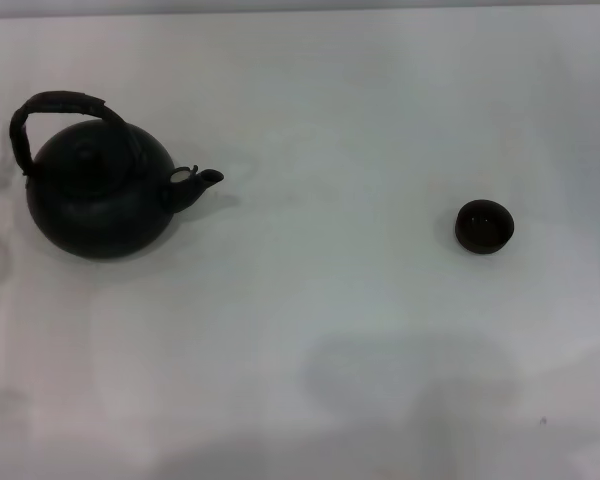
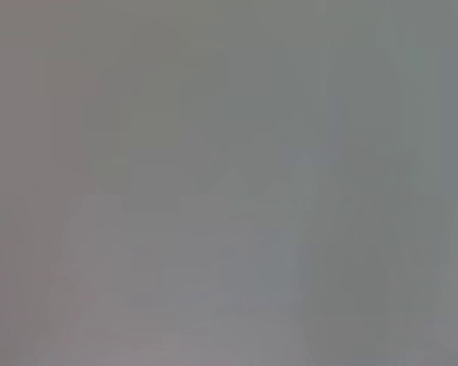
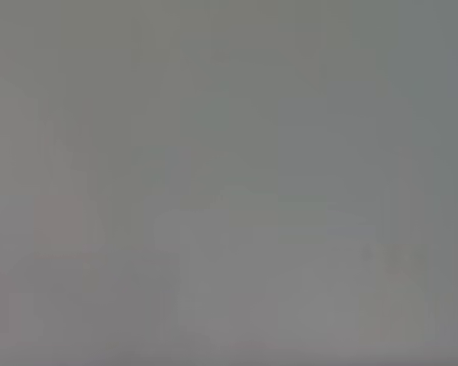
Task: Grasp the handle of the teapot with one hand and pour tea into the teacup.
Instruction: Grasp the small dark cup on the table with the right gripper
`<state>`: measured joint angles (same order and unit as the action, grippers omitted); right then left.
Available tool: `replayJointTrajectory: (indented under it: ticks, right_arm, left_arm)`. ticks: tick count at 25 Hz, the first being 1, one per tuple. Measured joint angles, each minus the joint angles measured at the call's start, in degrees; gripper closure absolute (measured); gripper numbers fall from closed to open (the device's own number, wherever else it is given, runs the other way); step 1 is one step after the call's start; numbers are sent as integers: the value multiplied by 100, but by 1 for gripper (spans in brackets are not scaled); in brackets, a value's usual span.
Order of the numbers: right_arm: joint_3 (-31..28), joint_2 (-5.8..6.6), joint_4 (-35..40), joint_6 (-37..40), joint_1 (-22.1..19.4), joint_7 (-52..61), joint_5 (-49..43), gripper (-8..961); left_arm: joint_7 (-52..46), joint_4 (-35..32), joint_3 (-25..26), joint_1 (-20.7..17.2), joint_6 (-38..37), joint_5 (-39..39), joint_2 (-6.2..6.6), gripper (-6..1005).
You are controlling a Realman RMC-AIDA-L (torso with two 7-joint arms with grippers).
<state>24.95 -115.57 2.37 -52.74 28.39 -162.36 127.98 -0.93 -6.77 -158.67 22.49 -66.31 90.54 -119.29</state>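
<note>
Both wrist views are just flat grey blur, can't make out anything in them. Neither gripper shows up anywhere. Can't tell if the teacup (image 1: 484,226) has anything inside, too dark.

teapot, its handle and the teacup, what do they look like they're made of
The teapot: matte black with almost no shine, so probably cast iron or dark unglazed clay; the look leaves it open. The handle: a dark arched hoop whose top section looks wrapped or woven, perhaps cane or cord. The teacup: dark brown-black with a faint sheen inside, likely glazed ceramic.
</note>
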Motion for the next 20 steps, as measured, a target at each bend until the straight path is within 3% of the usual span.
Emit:
replayJointTrajectory:
  ticks: [20]
  right_arm:
    - [-338, -17, -122, -319, 68, 52, -22, 118]
  left_arm:
    - [-519, -365, -12, -108, -198, -1, 13, 147]
